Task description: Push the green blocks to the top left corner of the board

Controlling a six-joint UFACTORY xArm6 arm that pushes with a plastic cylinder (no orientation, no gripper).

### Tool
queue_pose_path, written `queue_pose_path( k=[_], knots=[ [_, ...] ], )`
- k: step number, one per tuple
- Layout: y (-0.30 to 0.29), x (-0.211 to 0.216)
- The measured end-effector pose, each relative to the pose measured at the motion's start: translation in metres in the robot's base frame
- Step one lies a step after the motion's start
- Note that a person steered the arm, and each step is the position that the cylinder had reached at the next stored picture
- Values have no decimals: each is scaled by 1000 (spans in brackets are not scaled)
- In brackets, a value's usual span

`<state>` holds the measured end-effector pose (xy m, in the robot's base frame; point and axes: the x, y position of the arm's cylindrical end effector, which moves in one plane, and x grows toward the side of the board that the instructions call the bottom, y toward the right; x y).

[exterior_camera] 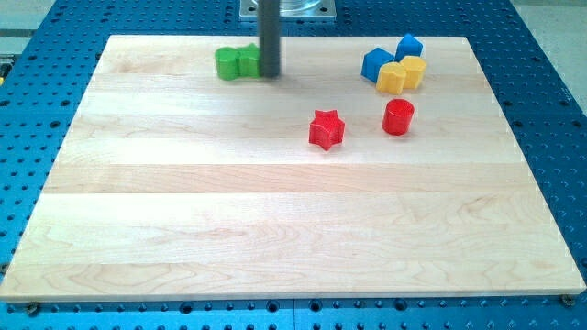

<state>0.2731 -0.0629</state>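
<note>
Touching the right side of the two green blocks (237, 62), my tip (270, 74) stands near the wooden board's (275, 229) top edge, left of centre; it is a bare rod with nothing to pinch.

My tip (270, 74) points down, rod upright.
</note>
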Motion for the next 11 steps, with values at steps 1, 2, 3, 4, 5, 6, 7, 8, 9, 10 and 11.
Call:
queue_pose_path(
  k=[1, 2, 3, 4, 5, 6, 7, 8, 9, 10, 11],
  knots=[
    [-65, 0],
    [-68, 1],
    [-56, 15],
    [-38, 9],
    [-5, -18],
    [-66, -33],
    [-109, -33],
    [-89, -15],
    [-93, 37],
    [-177, 54],
    [-220, 53]
  ],
)
